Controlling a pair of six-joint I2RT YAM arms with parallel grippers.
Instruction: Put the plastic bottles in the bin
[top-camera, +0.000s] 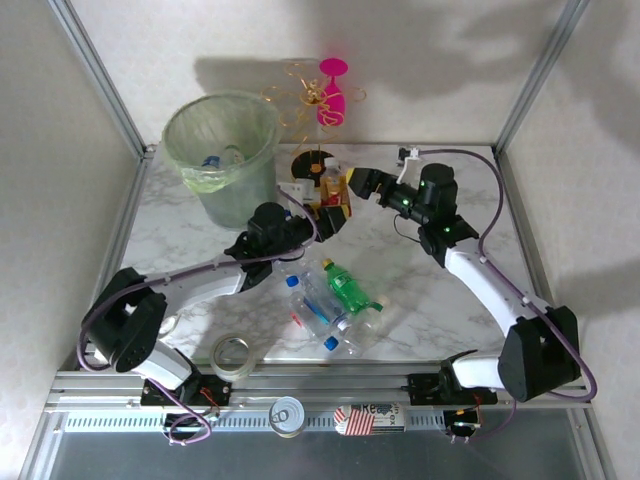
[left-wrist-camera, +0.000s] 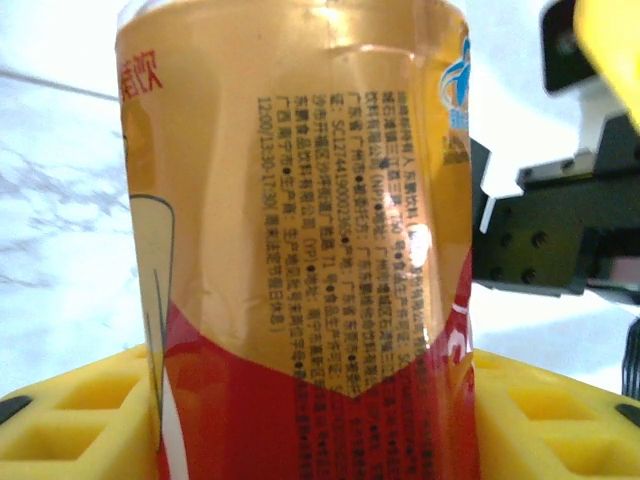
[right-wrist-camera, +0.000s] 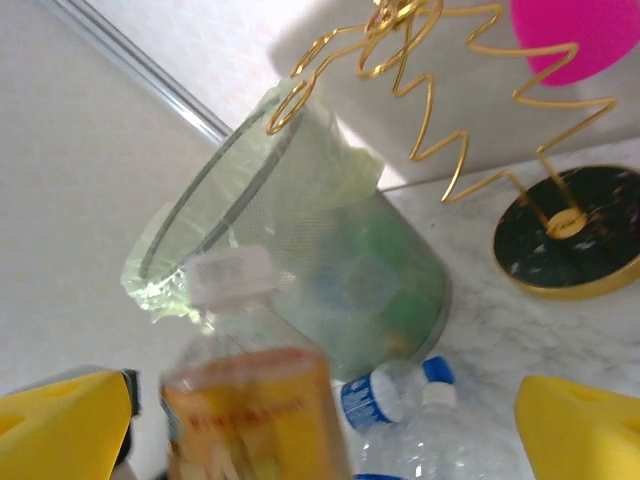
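A tape roll (top-camera: 231, 355) is lying front left; the bin (top-camera: 230, 200) is standing back left. Just right of it, the left claw (left-wrist-camera: 315, 430) is clamping an upright amber, red-labelled bottle (left-wrist-camera: 300, 200) with a white cap, while the right claw (right-wrist-camera: 320, 420) is gaping wide beside it. A gold wire stand (right-wrist-camera: 565, 225) and a pink goblet (top-camera: 333, 90) are standing behind, and clear bottles (top-camera: 335, 300) are lying in front.

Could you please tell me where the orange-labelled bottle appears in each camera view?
Top view: the orange-labelled bottle sits just right of the bin.
Left wrist view: the bottle is close up in the centre, clasped between the left fingers.
Right wrist view: the bottle is low, left of centre, cap up, between the open right fingers.
Shared landmark: the bin, beside the bottle in the top view and behind it in the right wrist view.
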